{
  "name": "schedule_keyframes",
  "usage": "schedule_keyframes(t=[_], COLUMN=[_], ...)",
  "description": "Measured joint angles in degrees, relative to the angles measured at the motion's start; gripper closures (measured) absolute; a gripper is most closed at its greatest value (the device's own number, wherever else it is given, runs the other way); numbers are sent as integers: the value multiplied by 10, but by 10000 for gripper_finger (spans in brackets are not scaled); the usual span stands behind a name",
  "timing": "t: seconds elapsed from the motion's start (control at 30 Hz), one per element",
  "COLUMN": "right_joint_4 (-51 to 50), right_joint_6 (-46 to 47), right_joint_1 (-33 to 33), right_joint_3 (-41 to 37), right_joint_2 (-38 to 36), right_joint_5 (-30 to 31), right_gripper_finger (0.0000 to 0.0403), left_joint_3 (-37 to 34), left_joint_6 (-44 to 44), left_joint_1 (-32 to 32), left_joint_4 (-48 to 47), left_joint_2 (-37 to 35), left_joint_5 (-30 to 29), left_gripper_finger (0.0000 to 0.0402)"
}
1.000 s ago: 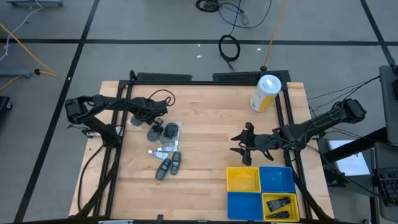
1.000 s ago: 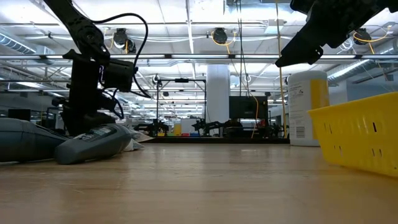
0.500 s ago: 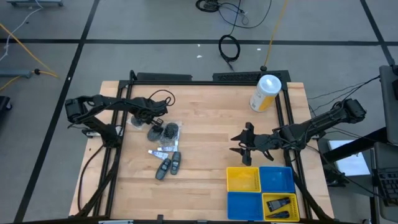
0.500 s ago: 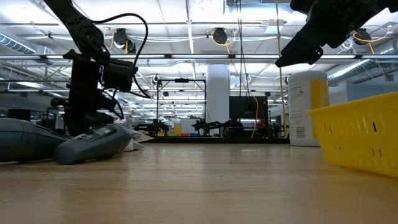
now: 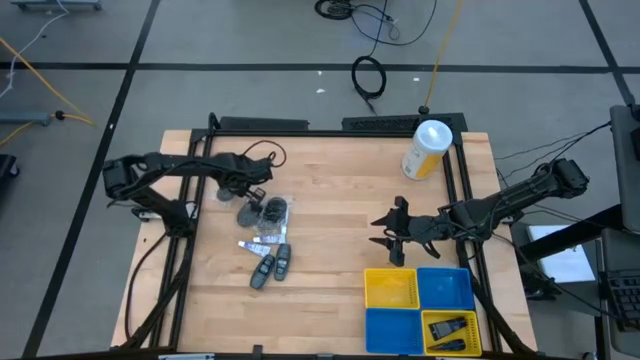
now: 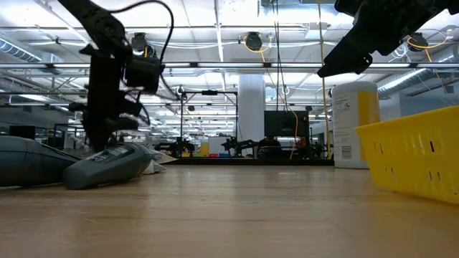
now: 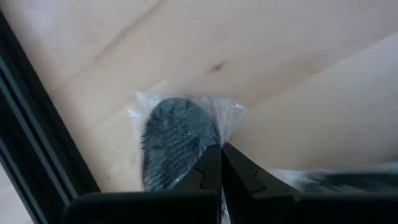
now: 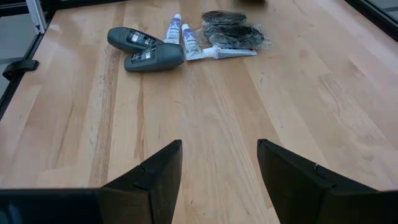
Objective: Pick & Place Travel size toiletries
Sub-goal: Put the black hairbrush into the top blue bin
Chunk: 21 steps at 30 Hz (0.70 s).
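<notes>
**Left claw clamped on a wrapped round piece; right claw waiting released**

High view: the left claw (image 5: 243,188) is reaching over the far-left part of the table (image 5: 330,190), at the far end of the cluster of travel size toiletries (image 5: 265,235); the cluster is lying left of the table's centre, with wrapped round pieces (image 5: 268,212) at its far side, small white tubes (image 5: 255,245) in the middle and two dark grey oblong pieces (image 5: 272,266) at its near side; the right claw (image 5: 393,232) is hanging over the right half of the table, just beyond the yellow-and-blue bin (image 5: 420,308); one near compartment of the bin is holding a dark item (image 5: 450,328); a white-and-yellow canister (image 5: 427,149) is standing near the far right corner.

Low view: the left claw (image 6: 107,132) is hanging just above the table, over a dark grey oblong piece (image 6: 107,163); the right arm (image 6: 373,32) is showing at upper right, above the yellow basket wall (image 6: 412,154); the canister (image 6: 351,125) is standing upright behind it.

Left wrist view: the fingers (image 7: 214,177) are pressing together, pinching the clear wrap of a greyish round piece (image 7: 177,146); whether the piece is touching the table cannot be told.

Right wrist view: the fingers (image 8: 149,180) are standing well apart, grasping nothing; the oblong pieces (image 8: 146,48), the tubes (image 8: 186,37) and the wrapped pieces (image 8: 233,31) are lying well ahead on the table.
</notes>
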Motion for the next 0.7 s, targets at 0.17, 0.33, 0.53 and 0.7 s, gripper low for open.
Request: schedule_keyframes(t=[0.17,0.33,0.53,0.7], right_joint_4=[0,0,0,10], right_joint_6=[-4,-4,-13,-18], right_joint_1=[0,0,0,0], right_joint_3=[0,0,0,0], right_joint_2=[0,0,0,0], right_joint_5=[1,1,1,1], right_gripper_finger=[202,202,202,202], left_joint_3=[48,97,147,174], left_joint_6=[17,29,65,91], left_joint_1=[-23,-51,-101,-146], left_joint_4=[-2,-14,11,74], left_joint_2=[-27,-55,-82,-87], left_joint_5=[14,14,43,85], left_gripper_finger=[402,402,402,402])
